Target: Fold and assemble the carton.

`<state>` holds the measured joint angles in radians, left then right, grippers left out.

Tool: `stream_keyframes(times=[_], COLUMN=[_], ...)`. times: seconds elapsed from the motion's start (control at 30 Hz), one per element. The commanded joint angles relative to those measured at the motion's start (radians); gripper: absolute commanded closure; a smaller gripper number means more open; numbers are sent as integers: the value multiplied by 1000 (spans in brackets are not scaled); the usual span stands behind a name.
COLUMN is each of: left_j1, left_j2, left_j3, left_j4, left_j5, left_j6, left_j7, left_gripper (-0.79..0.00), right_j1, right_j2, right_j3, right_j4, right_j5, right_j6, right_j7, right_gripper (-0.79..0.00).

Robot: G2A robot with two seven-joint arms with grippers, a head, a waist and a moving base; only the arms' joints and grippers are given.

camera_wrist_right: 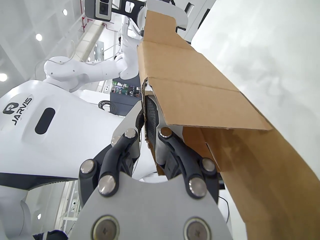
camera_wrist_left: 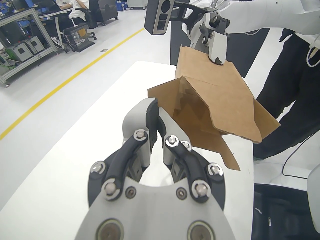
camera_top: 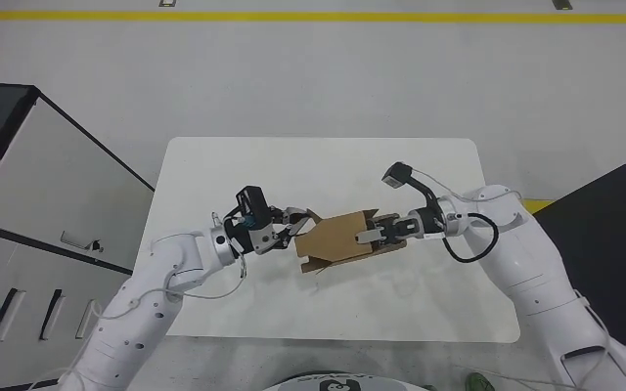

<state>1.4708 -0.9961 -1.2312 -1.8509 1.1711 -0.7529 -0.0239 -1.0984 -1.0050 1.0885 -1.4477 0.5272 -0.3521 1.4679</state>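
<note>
Both left hand (camera_wrist_left: pixel 157 118) and right hand (camera_wrist_right: pixel 148 108) are closed on opposite ends of the carton (camera_top: pixel 337 240).

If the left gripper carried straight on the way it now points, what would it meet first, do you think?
The brown cardboard carton: its open near flap lies directly ahead of the left gripper, while the right gripper clamps the far end. Whether they already touch is unclear.
</note>
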Motion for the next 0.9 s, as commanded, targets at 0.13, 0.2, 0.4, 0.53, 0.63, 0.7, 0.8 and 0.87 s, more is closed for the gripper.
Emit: stream_keyframes(times=[0.13,0.2,0.4,0.53,0.63,0.7,0.8,0.87], left_j1=[-4,-5,-9,-11,-10,-8,-7,-6], left_j2=[-1,-1,-2,-1,-1,0,1,1], left_j3=[7,8,11,4,-3,-7,-10,-12], left_j4=[1,1,4,8,10,10,9,9], left_j5=[1,1,0,-4,-6,-6,-7,-8], left_j6=[-3,-2,-4,-3,-3,-4,-6,-8], left_j7=[-2,-2,-5,-5,-3,-2,-2,0], left_gripper=[0,0,0,0,0,0,0,0], right_j1=[6,9,13,16,17,18,20,22], right_j2=[1,1,1,2,2,3,3,2], right_j3=[-13,-17,-24,-25,-26,-28,-32,-37], right_j4=[0,-1,4,11,13,13,12,11], right_j5=[-6,-8,-10,-9,-9,-11,-12,-13], right_j6=[10,12,10,7,8,10,12,15], right_j7=[10,12,10,7,8,10,12,15], right_gripper=[0,0,0,0,0,0,0,0])
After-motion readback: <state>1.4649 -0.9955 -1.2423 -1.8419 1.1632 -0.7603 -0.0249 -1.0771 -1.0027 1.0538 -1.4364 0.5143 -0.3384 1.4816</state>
